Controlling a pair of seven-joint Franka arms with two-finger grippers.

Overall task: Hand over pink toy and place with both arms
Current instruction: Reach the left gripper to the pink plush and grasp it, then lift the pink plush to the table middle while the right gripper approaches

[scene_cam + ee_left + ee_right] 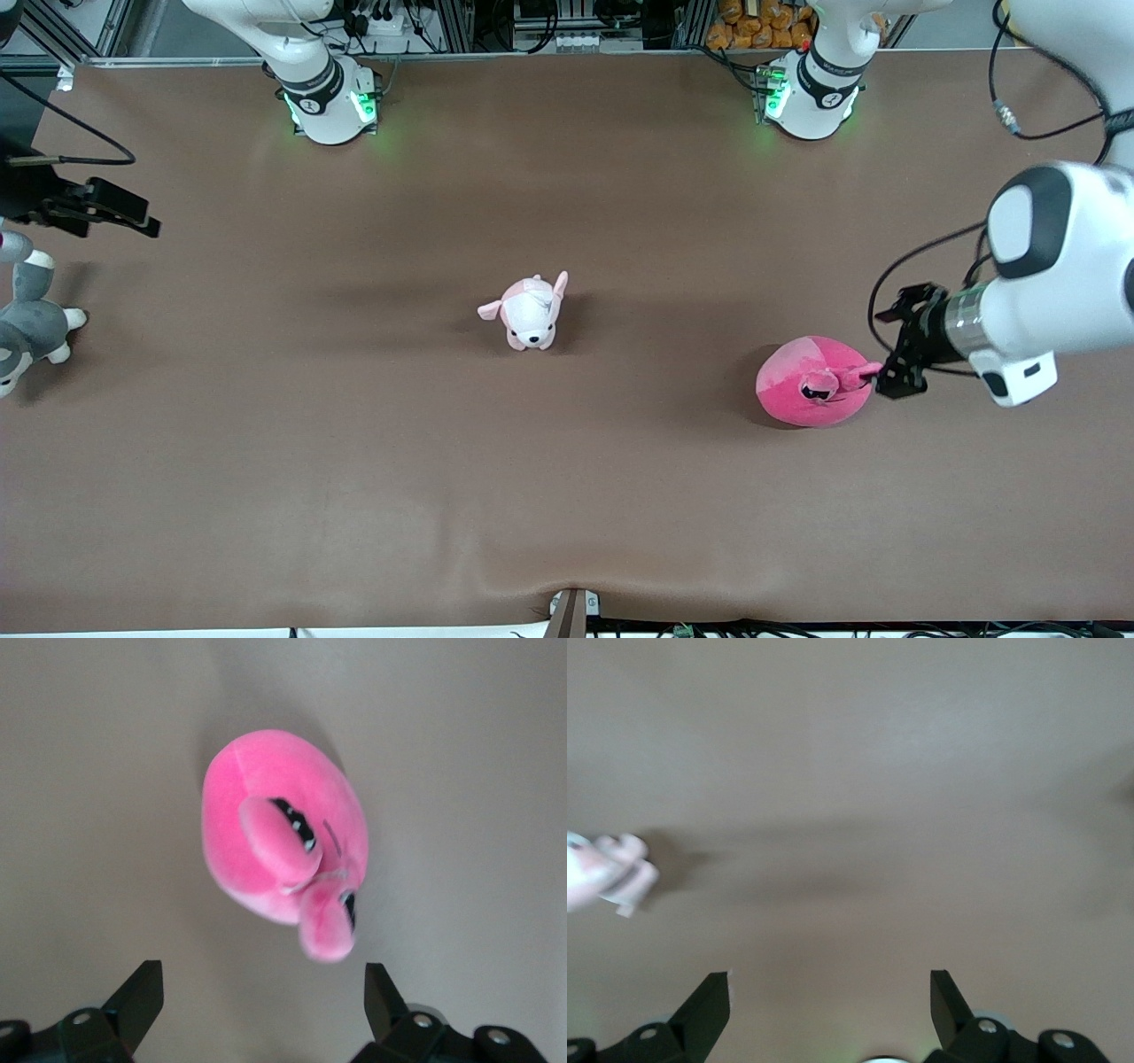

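The pink toy (pixel 815 383), a round hot-pink plush with black half-closed eyes, lies on the brown table toward the left arm's end. Its stubby nub (pixel 861 374) points at my left gripper (pixel 888 351). That gripper is raised high over the toy, open and empty. In the left wrist view the toy (pixel 279 819) lies ahead of the open left gripper (pixel 264 992), not between its fingers. My right gripper (pixel 133 213) moves open and empty at the right arm's end of the table; it also shows in the right wrist view (pixel 831 992).
A pale pink-and-white puppy plush (pixel 530 312) stands mid-table. A grey-and-white plush animal (pixel 31 315) lies at the right arm's end, under the right gripper. A pale plush part (pixel 607 870) shows at the edge of the right wrist view.
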